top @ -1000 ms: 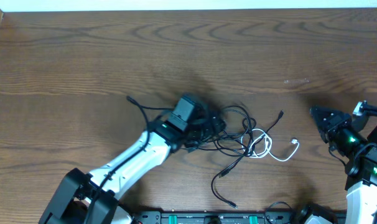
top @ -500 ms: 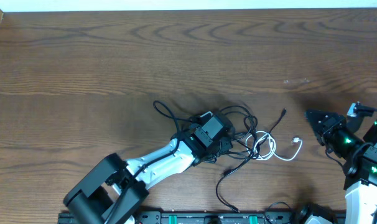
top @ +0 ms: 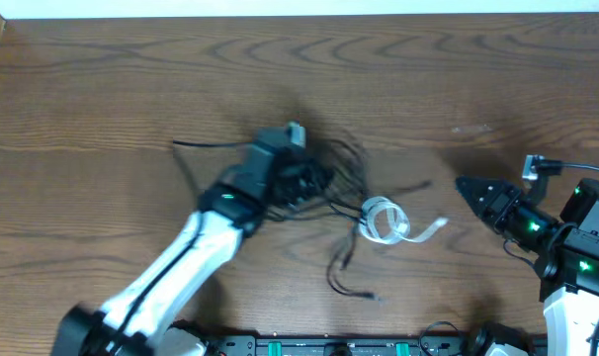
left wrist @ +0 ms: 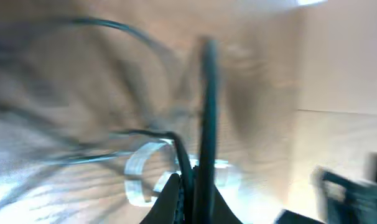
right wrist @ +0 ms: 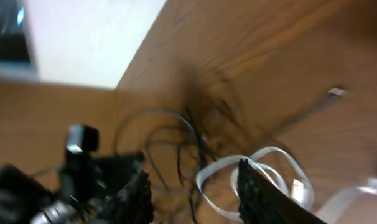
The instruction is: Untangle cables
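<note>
The cables (top: 341, 188) lie in a tangle of thin black cords at mid-table, with a white cord (top: 384, 220) coiled at its right side. My left gripper (top: 317, 181) is shut on black strands of the tangle. In the left wrist view a black cord (left wrist: 207, 124) runs up from between the closed fingertips of the left gripper (left wrist: 190, 182), blurred by motion. My right gripper (top: 461, 186) hovers to the right of the white coil, open and holding nothing. In the right wrist view the right gripper (right wrist: 198, 186) frames the white cord (right wrist: 269, 158) and black cords (right wrist: 188, 134) beyond it.
The left arm's own cable loops out to its left, and one loose black strand (top: 196, 145) curls toward the front edge. The wooden table (top: 428, 69) stretches wide behind the tangle. The arm bases stand along the front edge.
My left gripper closed on the black cords and dragged the tangle up and to the left. The white coil slid left with it. My right gripper moved left and opened wider.
</note>
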Controlling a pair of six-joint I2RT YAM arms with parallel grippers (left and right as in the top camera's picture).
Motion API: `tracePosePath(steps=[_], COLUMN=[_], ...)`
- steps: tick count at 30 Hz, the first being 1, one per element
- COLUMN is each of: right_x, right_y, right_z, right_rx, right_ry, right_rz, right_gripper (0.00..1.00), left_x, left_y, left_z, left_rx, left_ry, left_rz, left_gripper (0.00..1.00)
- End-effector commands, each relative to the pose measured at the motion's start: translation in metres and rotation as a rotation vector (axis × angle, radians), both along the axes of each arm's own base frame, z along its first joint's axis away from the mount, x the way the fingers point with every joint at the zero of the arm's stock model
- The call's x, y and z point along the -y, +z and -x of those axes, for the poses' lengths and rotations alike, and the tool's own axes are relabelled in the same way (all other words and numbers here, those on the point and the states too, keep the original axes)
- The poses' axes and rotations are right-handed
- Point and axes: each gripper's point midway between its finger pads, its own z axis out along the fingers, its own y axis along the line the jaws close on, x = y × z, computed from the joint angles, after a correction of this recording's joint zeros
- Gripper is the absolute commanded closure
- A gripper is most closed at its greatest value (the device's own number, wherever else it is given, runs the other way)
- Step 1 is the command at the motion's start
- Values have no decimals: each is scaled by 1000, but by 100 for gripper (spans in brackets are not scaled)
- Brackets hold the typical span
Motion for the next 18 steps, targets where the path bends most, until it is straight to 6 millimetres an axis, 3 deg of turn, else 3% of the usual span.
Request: tracePosePath(steps=[1, 6, 10, 14, 18], right_x=[-19, -27, -33, -34, -43], right_y=[14, 15, 15, 7, 2], right_z=[9, 12, 13, 12, 14], right_rx=[107, 110, 104, 11, -120], right_ry=[138, 172, 192, 144, 100], right_rz=[-9, -18, -18, -43, -127], right_gripper=[53, 53, 56, 67, 56], left_x=[8, 14, 19, 19, 20], left_y=[51, 89, 109, 114, 117], left_z=[22, 49, 57, 56, 54], left_rx=[142, 249, 323, 344, 331], left_ry=[-228, -382, -452, -455, -443], left_rz=[131, 235, 296, 307, 322], left_gripper=[92, 92, 92, 92, 92])
